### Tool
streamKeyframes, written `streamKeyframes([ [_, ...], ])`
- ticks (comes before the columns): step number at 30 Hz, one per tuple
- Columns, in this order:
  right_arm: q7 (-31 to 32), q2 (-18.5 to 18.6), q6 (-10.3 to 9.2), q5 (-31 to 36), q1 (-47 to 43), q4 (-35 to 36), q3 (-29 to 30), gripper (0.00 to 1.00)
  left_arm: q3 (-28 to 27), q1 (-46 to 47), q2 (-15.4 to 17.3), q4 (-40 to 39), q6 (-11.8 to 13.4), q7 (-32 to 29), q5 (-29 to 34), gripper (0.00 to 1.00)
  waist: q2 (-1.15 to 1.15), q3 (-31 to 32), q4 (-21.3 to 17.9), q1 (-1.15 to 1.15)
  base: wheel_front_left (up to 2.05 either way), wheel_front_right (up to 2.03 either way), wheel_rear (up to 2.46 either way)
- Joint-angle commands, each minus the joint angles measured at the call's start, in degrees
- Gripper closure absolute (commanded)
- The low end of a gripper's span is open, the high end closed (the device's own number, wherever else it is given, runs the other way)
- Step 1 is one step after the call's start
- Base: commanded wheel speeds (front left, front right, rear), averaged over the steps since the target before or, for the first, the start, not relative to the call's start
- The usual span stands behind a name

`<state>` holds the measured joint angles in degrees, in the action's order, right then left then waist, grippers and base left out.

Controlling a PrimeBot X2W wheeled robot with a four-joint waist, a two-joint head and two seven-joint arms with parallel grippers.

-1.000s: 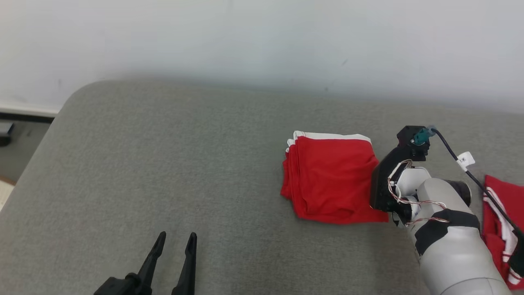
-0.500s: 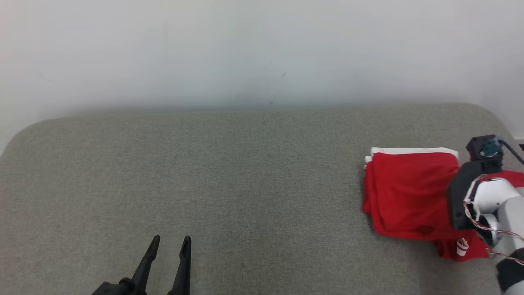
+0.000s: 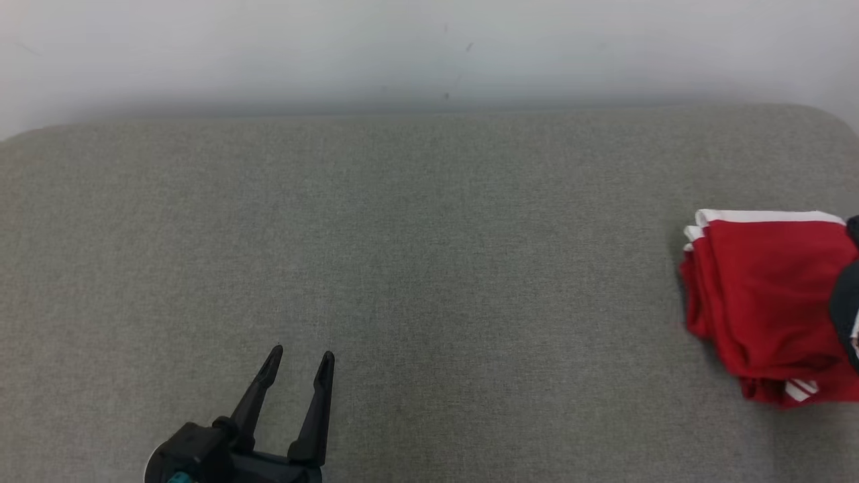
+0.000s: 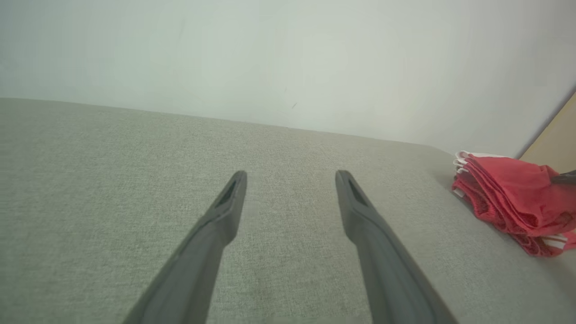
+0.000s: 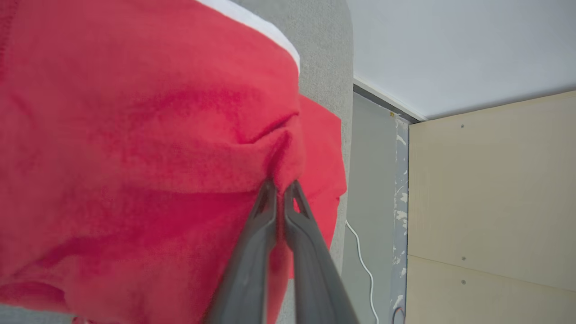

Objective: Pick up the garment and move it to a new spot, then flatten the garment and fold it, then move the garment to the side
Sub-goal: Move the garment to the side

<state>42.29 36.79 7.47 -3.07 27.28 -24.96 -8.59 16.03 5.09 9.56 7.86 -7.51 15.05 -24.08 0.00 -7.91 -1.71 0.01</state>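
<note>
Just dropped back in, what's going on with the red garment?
The right pincer is shut on a pinch of the folded red garment, which lies at the right end of the grey cushion. The left pincer is open and holds nothing, over bare cushion well to the left of it.

Your left gripper (image 3: 300, 359) is well apart from the red garment (image 3: 765, 295), with its jaws spread wide and nothing between them. Your right gripper (image 5: 281, 186) has its jaws pinched together on a fold of the red garment.

Soft cloth garment (image 3: 765, 288), matt woven cushion (image 3: 429, 235)
</note>
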Motion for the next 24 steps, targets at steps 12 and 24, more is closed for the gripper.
streamKeyframes([
  [12,-4.44,8.37,0.01,1.04,-2.21,-6.31,-1.06,1.0,1.41,1.3,1.24,0.64,0.07,0.12,-1.08,0.0,0.0,-3.04,4.4,-0.01,0.0,0.0,0.0],
  [24,-12.97,7.13,0.01,7.79,-9.66,-5.85,7.9,0.0,2.18,1.1,1.47,1.15,0.07,0.12,-1.25,0.0,0.0,-2.81,4.11,-0.01,0.0,0.0,0.0],
])
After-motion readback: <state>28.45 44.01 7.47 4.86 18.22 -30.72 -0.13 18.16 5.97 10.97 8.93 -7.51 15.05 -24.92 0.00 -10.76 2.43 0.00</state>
